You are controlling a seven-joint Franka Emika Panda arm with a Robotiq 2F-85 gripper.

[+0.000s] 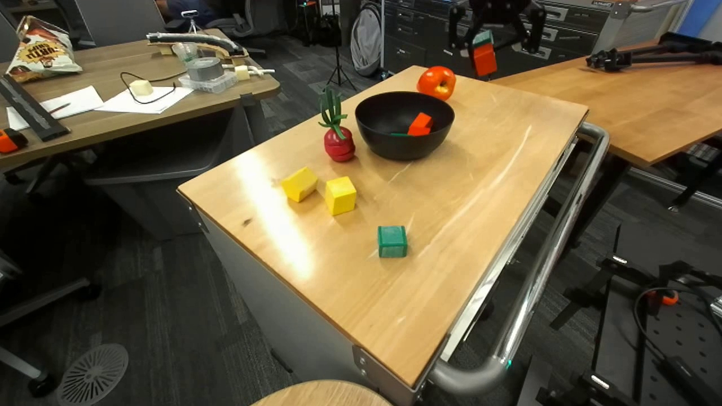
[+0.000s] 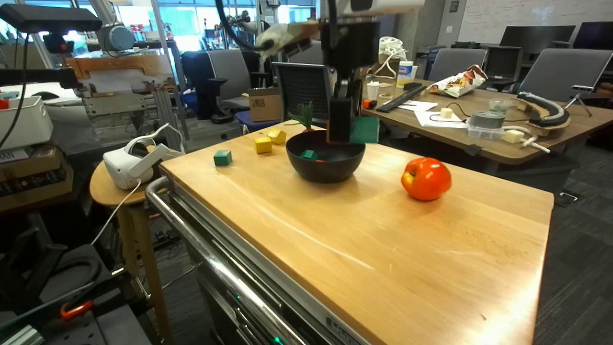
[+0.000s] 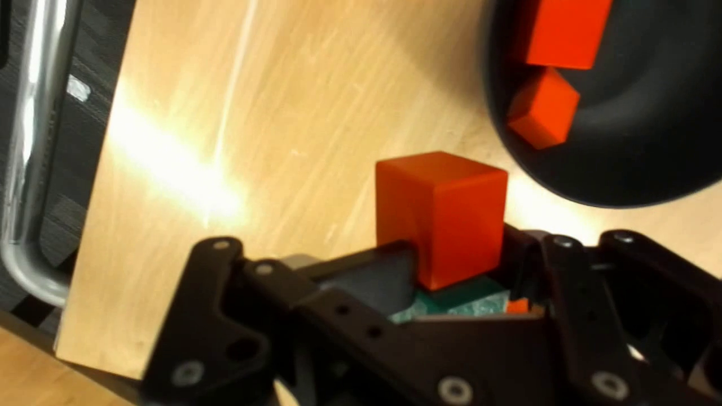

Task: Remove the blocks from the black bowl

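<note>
Between the fingers (image 2: 340,120) a red block (image 3: 467,231) is grasped — a green block (image 2: 366,130) just beside it, likewise held off the desk (image 1: 485,163); near them, within the black bowl (image 1: 395,145), two other red blocks (image 3: 544,110) and a green piece (image 2: 309,155) are seen; two yellow blocks (image 1: 340,195) and a green cube (image 1: 392,241) are spread on the desk, apart from the bowl.
</note>
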